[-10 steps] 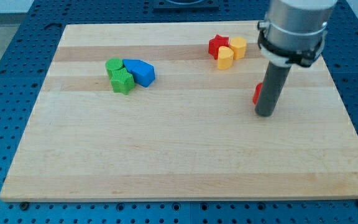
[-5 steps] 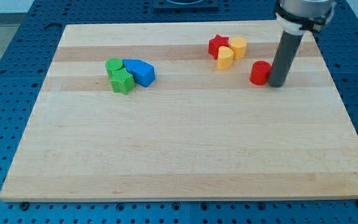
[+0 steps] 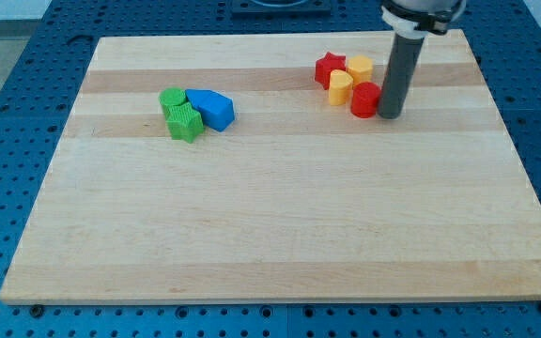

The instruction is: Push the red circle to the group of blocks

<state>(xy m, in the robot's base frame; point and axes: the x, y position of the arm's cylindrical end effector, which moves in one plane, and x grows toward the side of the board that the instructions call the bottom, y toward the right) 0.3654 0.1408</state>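
My tip (image 3: 390,116) is down on the wooden board (image 3: 270,235), toward the view's upper right. No pincer on this rig, just a straight dark rod, so nothing opens or closes and nothing is held.

Nearest thing: red circle (image 3: 365,99), touching the rod on its view-left side, right at the tip. It sits at the view-right, lower edge of the cluster.

Next out, up and to the view's left of the tip: a yellow block (image 3: 341,87), rounded, exact shape unclear, just beside or touching the red circle; can't tell which. Another yellow block (image 3: 361,69), roughly cylindrical, sits above the red circle toward the view's top, close to it. Red star (image 3: 329,68) is the farthest of this cluster from the tip, up-left, touching or just beside the first yellow block.

Well apart, far to the view's left of the tip and slightly lower: a second cluster. Blue block (image 3: 210,107), irregular shape, is its nearest piece to the tip. Green star-like block (image 3: 185,123) is touching its view-left lower side. Green circle (image 3: 171,99) is farthest, above that green block and against the blue one.
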